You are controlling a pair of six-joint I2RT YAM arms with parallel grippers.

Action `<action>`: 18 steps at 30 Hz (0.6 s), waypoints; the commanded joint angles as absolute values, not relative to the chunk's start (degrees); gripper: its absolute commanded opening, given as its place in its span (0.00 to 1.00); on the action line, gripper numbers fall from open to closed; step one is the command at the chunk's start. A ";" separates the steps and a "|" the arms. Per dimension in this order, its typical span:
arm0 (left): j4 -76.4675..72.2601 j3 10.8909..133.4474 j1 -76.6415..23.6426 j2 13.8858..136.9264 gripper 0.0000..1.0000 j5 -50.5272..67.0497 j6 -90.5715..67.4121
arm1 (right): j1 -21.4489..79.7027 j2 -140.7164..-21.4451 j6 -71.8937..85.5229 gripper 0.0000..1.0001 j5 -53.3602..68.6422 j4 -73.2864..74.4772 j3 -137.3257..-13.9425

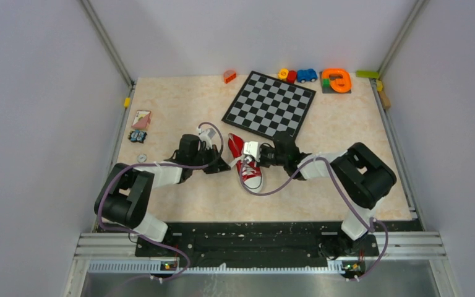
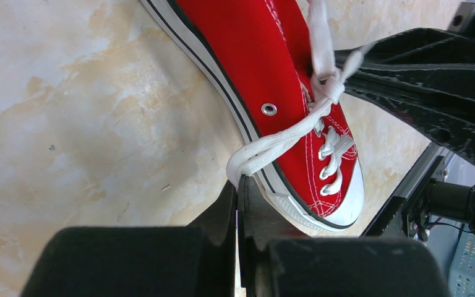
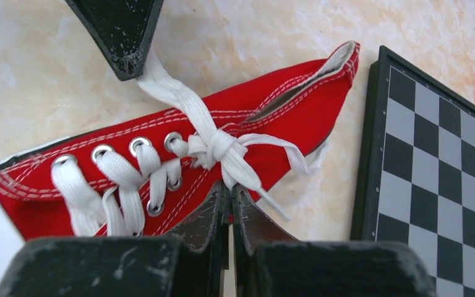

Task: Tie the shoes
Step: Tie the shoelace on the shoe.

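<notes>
We see the red sneaker on the table, toe toward the arm bases, just off the near corner of the chessboard and between both grippers. The left gripper is clenched on a loop of the white laces drawn out sideways. The right gripper is pinched together on a lace strand just beside the knot.

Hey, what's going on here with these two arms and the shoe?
Two robot arms are tying a red sneaker. The left hand is shut on a loop of its white laces, the right hand pinches another strand, and a knot already sits between them.
</notes>
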State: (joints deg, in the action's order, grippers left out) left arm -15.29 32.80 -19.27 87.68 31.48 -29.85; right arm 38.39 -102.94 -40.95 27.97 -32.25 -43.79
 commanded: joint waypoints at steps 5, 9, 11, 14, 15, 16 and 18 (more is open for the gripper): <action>-15.48 34.12 -19.07 86.59 0.00 31.20 -29.18 | 39.11 -92.54 -41.35 0.00 21.88 -17.91 -42.38; -15.73 33.93 -19.07 86.63 0.00 31.18 -29.27 | 39.11 -91.33 -39.70 0.00 20.92 -14.95 -42.79; -15.76 33.84 -19.07 86.81 0.00 31.05 -29.27 | 39.19 -91.32 -38.82 0.00 20.43 -13.41 -43.50; -15.87 33.82 -19.07 87.00 0.00 30.89 -29.27 | 39.14 -91.22 -37.43 0.00 19.03 -12.85 -43.89; -15.86 33.84 -19.07 87.12 0.00 30.83 -29.27 | 39.18 -91.27 -36.99 0.00 18.28 -12.81 -44.00; -15.87 33.84 -19.07 87.18 0.00 30.85 -29.27 | 39.12 -91.35 -36.33 0.00 17.51 -12.81 -44.17; -15.86 33.75 -18.91 87.30 0.00 30.77 -29.27 | 39.11 -91.57 -34.96 0.00 15.44 -13.15 -44.44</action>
